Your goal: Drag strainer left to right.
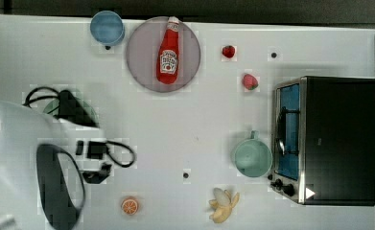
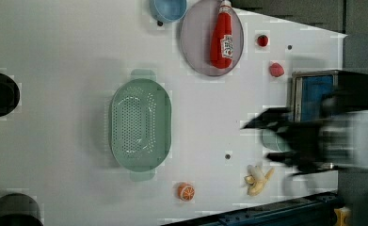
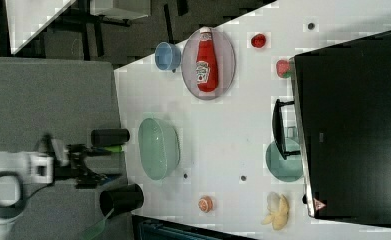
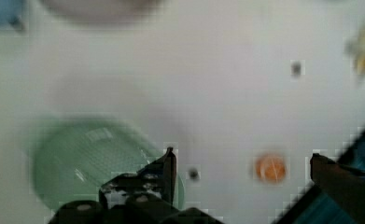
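Note:
The strainer [image 2: 139,125] is a pale mint-green oblong colander with rows of small holes, lying flat on the white table. It also lies at the table's left side in the right view [image 3: 158,147]. In the top view my arm covers most of the strainer [image 1: 90,111]. My gripper [image 4: 245,170] is open and holds nothing. One finger [image 4: 168,165] hangs over the strainer's [image 4: 87,158] rim side, and an orange slice lies on the table below the gap. In the left view the gripper [image 2: 259,141] hovers well to the left view's right of the strainer.
A grey-mauve plate [image 1: 142,72] carries a red ketchup bottle [image 1: 168,52], beside a blue bowl [image 1: 107,27]. A mint mug [image 1: 252,157] stands against the toaster oven [image 1: 329,139]. A banana [image 1: 223,205], an orange slice [image 1: 129,206] and two strawberries [image 1: 228,51] lie around. Black cups [image 3: 110,136] stand on the table.

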Controlling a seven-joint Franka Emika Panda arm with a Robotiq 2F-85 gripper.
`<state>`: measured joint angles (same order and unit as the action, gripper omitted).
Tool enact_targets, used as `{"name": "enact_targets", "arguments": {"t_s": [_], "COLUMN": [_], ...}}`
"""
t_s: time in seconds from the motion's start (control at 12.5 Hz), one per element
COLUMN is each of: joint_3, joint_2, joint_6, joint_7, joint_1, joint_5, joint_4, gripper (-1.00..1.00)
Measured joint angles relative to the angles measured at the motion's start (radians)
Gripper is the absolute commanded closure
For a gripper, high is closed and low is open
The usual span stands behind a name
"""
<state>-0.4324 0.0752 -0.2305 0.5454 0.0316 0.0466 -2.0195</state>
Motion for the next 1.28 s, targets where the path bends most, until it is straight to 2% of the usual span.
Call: {"name": "enact_targets", "arguments": {"t_s": [0.24, 0.4, 0.56, 0.8, 0.96, 1.12, 1.28], "joint_3": [-0.109, -0.140, -0.160, -0.142, -0.108, -0.075, -0.041], "joint_2": [-0.153, -0.228, -0.307, -0.387, -0.460, -0.530, -0.588], "joint_6": [-0.165, -0.303, -0.423, -0.688, -0.798, -0.872, -0.932], "joint_7": [0.249, 0.374, 0.473, 0.564, 0.587, 0.590, 0.592], "joint_1": [0.023, 0.041, 0.040, 0.026, 0.022, 0.018, 0.022], "joint_5": [-0.027, 0.005, -0.023, -0.009, -0.014, -0.038, -0.009], "joint_4": [-0.074, -0.080, -0.086, -0.174, -0.223, -0.227, -0.221], "gripper": [-1.00, -1.00, -1.00, -1.00, -1.00, -1.00, -1.00]}}
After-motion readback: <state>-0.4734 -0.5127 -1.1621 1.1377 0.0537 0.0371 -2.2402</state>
